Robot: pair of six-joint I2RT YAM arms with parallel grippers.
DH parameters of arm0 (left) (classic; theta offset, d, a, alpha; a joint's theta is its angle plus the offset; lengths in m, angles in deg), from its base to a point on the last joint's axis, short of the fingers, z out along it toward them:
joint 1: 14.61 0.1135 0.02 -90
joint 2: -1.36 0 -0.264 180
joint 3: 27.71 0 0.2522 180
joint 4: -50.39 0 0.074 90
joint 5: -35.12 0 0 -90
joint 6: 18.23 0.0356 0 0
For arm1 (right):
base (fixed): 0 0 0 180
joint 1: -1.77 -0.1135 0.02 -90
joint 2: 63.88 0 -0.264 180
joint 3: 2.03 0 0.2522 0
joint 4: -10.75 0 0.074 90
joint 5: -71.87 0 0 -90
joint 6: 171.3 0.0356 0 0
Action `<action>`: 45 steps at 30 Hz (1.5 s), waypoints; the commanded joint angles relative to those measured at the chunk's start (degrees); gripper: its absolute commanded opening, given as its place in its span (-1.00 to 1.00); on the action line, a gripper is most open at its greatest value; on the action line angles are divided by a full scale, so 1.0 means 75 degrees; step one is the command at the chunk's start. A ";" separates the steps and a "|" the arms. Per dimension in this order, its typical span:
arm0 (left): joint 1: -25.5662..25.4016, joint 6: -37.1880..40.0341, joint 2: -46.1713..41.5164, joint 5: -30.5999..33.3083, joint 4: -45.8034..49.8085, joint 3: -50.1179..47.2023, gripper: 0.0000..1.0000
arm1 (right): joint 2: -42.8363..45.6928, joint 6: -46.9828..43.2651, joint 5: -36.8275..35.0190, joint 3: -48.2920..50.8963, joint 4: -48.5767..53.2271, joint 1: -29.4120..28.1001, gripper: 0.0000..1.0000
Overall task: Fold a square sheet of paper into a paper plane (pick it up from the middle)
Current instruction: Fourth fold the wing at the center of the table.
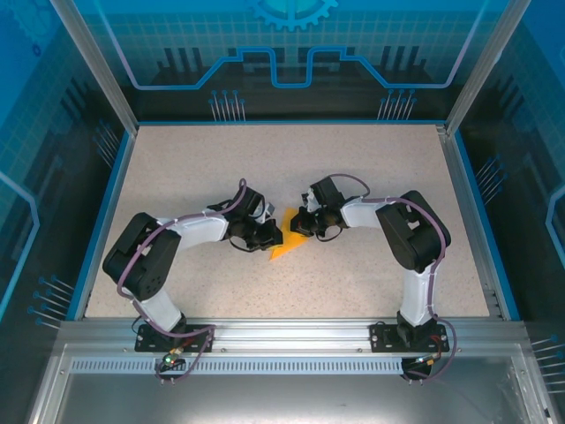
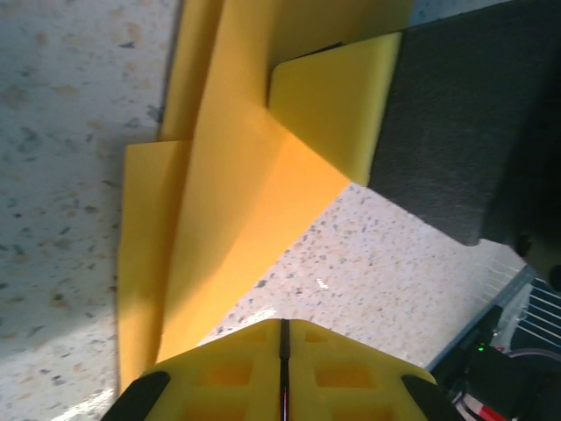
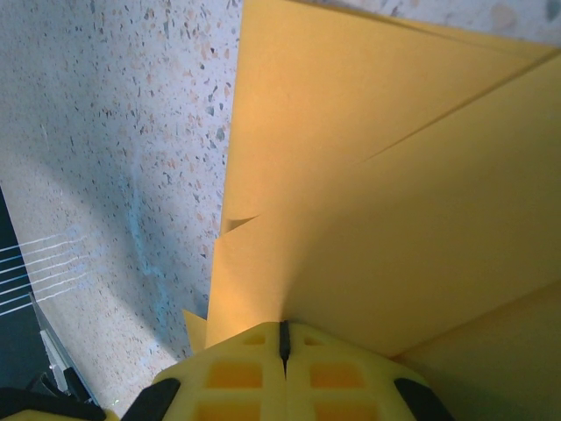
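The orange-yellow sheet of paper (image 1: 288, 240) is folded into layered flaps and lies mid-table between my two grippers. My right gripper (image 1: 303, 223) is shut on it; in the right wrist view the paper (image 3: 368, 193) fans up out of the closed right gripper (image 3: 283, 326). In the left wrist view the folded paper (image 2: 237, 193) stretches away to the upper left. One yellow finger (image 2: 337, 101) of the right gripper presses on its far end. My left gripper (image 2: 283, 329) is slightly open, its tip over bare table just beside the paper's edge. From above, the left gripper (image 1: 265, 235) sits at the paper's left side.
The speckled table (image 1: 371, 168) is bounded by a blue rim (image 1: 110, 194) and metal frame posts. Both arms bend inward toward the centre, with open room around them.
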 commanded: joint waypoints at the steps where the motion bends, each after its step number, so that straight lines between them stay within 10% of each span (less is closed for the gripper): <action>1: -0.0019 -0.0355 0.0234 -0.0462 -0.0180 0.0213 -0.79 | -0.0175 -0.0035 -0.0476 0.0276 0.0553 0.0072 -0.92; 45: 0.0473 0.0236 -0.1228 -0.0212 0.0684 -0.1379 -0.76 | -0.0283 -0.0326 -0.0429 0.0156 0.0870 0.0206 -0.91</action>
